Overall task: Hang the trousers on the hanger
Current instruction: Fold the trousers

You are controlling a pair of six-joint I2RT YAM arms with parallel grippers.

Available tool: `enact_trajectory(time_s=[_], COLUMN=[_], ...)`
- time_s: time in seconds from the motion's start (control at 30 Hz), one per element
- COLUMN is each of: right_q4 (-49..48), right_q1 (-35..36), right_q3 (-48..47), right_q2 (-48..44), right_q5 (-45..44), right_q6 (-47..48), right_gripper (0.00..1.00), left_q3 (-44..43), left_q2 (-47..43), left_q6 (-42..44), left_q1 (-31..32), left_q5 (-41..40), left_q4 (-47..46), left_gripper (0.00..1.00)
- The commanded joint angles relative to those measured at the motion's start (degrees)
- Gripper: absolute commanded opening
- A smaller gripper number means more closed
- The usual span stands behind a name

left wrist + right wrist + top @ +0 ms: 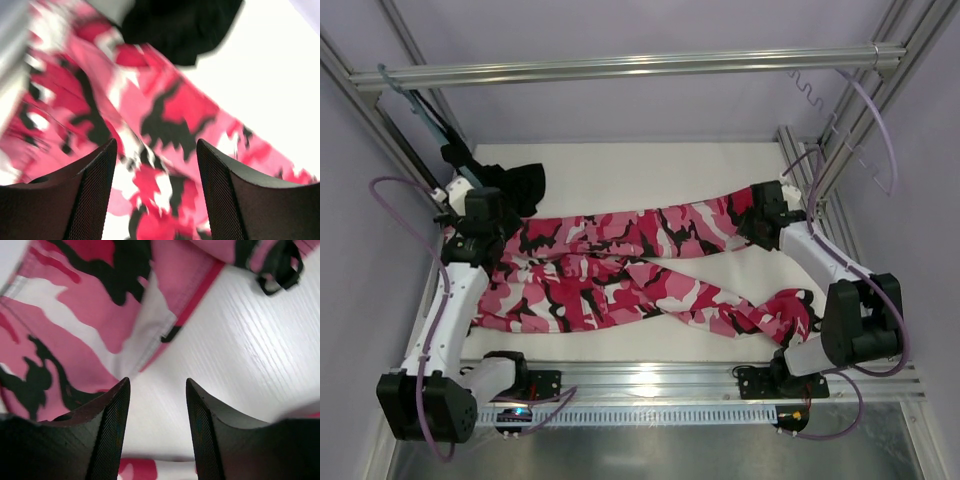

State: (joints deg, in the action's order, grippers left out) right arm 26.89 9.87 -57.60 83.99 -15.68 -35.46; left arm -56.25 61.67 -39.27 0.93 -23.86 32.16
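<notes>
**Two open pincers above trousers spread flat**

Left side: the left pincer (156,195) hovers with its jaws apart and nothing between them, well above the trousers (620,270) near the left edge of the worktop (650,175). A black garment (185,25) lies beside it toward the far left corner. Centre: the trousers lie across the worktop from left edge to right edge, and the two legs spread apart toward the right. Right side: the right pincer (157,430) is likewise open and empty, poised over bare worktop with a trouser edge just beside its left finger. The hanger (886,135) hangs from the frame at the far left corner, by the black garment.

Handling, as judged: the fabric looks light, soft and limp, so it will sag and fold wherever it is unsupported. A pinch at a doubled hem or seam should hold better than a pinch on a single flat layer.
</notes>
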Motion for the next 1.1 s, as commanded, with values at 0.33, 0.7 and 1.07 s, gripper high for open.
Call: enact_trajectory(time_s=[0.33, 0.7, 1.07], right_q4=[-8.79, -3.78, 9.46], right_q1=[-0.2, -0.02, 0.5], right_q3=[9.8, -1.1, -8.56], right_q2=[-0.41, 17.08, 22.61], right_q5=[-9.01, -8.66, -9.81], right_q6=[-14.1, -21.92, -26.76], right_gripper=[0.49, 0.49, 0.38], left_q3=[7.47, 9.93, 9.67], left_q2=[4.33, 8.73, 15.58], left_q6=[-9.42, -11.71, -12.5], left_q1=[17.97, 17.97, 17.97], left_q5=[9.18, 8.48, 7.42], left_q4=[-5.88, -8.78, -9.31], left_gripper=[0.65, 0.66, 0.65])
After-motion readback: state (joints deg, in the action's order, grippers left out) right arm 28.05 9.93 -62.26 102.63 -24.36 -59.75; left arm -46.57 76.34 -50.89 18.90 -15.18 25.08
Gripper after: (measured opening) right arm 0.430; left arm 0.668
